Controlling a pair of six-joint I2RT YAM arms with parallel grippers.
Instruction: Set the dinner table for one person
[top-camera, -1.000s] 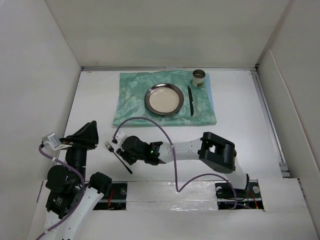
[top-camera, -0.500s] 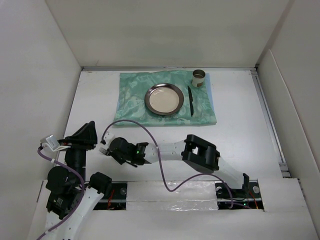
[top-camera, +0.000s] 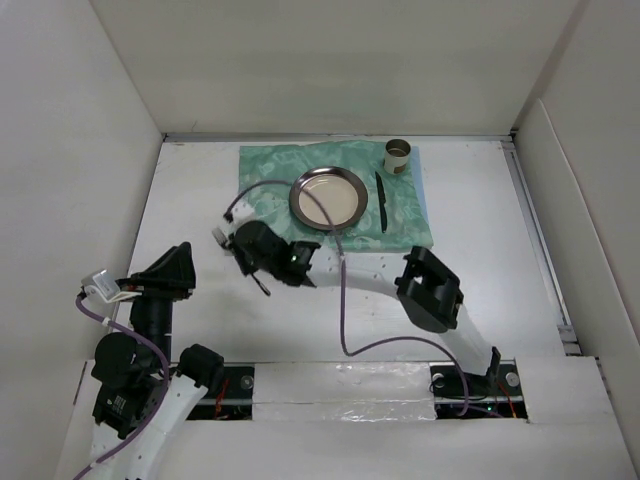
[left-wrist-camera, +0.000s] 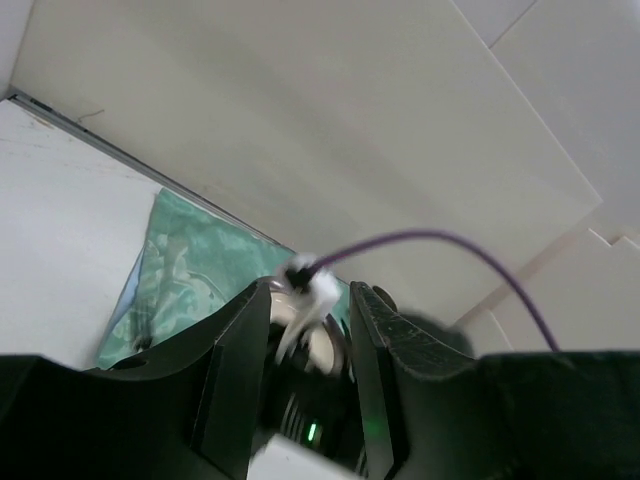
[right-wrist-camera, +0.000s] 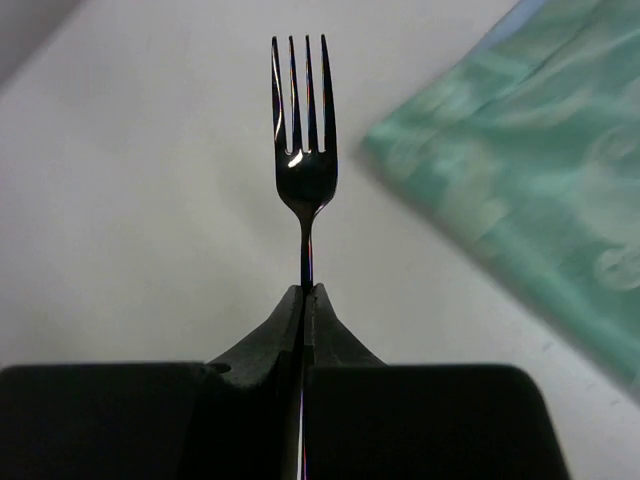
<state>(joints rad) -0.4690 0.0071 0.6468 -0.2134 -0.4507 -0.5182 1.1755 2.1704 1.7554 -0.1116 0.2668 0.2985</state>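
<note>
Right gripper (right-wrist-camera: 305, 293): we pinch the fork (right-wrist-camera: 303, 170) tight by the handle.
Mat (right-wrist-camera: 520, 170): ahead, to its right.
Tip: we lay the fork flat beside the plate (top-camera: 327, 197).
Left gripper (left-wrist-camera: 310, 300): fingers apart, empty.

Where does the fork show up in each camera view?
Top external: fork, a dark sliver beside the right gripper, just off the green mat.
Left wrist: cannot make it out.
Right wrist: fork centred, tines up, handle pinched in the shut jaws.
Shared landmark: the green mat.
</note>
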